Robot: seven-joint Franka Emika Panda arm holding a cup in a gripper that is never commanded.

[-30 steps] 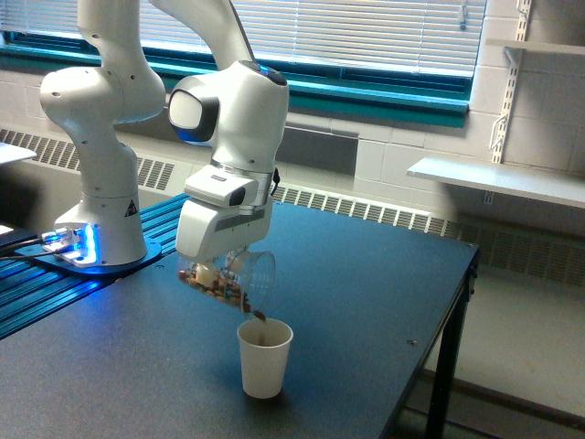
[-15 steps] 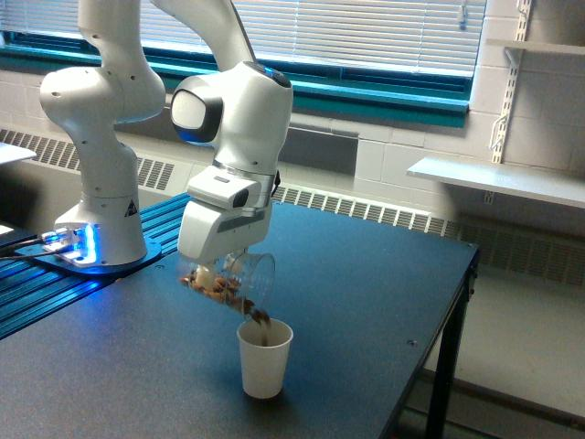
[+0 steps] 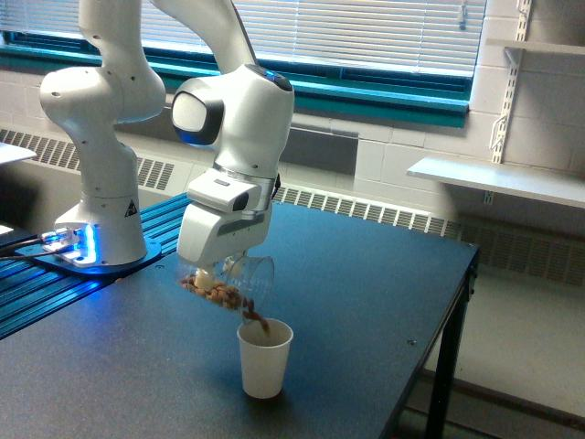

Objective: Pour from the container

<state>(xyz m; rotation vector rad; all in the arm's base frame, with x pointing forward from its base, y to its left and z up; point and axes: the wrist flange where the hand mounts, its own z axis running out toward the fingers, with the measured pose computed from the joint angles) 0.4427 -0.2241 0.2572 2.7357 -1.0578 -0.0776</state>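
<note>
The container (image 3: pixel 239 279) is a clear cup, tipped on its side above the table with its mouth toward the exterior view's right. Brown bits lie along its lower wall, and a stream of them falls from its lip into the white paper cup (image 3: pixel 265 358) standing upright below it. My gripper (image 3: pixel 219 271) is shut on the container from the side; the white hand hides its fingers and the cup's base.
The dark table (image 3: pixel 366 293) ends at an edge on the exterior view's right. The arm's white base (image 3: pixel 101 229) stands on a blue rail at the left. Radiator, window blinds and a wall shelf (image 3: pixel 498 178) are behind.
The container has tilted a little further. More brown bits have slid toward its lip and are falling into the paper cup.
</note>
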